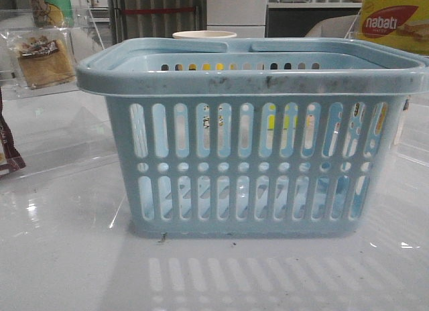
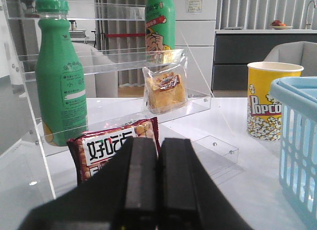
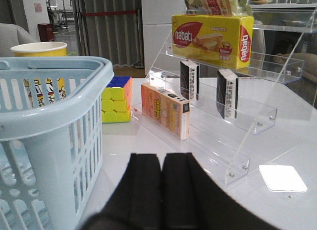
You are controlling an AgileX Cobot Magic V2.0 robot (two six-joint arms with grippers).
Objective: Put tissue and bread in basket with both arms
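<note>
Front view: basket (image 1: 255, 157) sitting mid-desk, seemingly holding no task item; nothing is done, both picks remaining. Left wrist view is showing the bread (image 2: 165, 91) waiting on a shelf toward the far-left corner, left gripper (image 2: 158, 183) pressed closed, empty; right wrist view is showing two black-and-white packs, probably tissue (image 3: 189, 80), shelved toward the right edge, right gripper (image 3: 162, 188) likewise closed, empty.

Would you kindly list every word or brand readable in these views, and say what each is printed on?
"nabati": yellow-and-red box, front and end.
"POPCO", cut off by the basket: yellow cup.
"好巴食": snack bag by the left gripper.
Too small or blurred: green bottle label, bread label, black-and-white packs, orange box.
</note>
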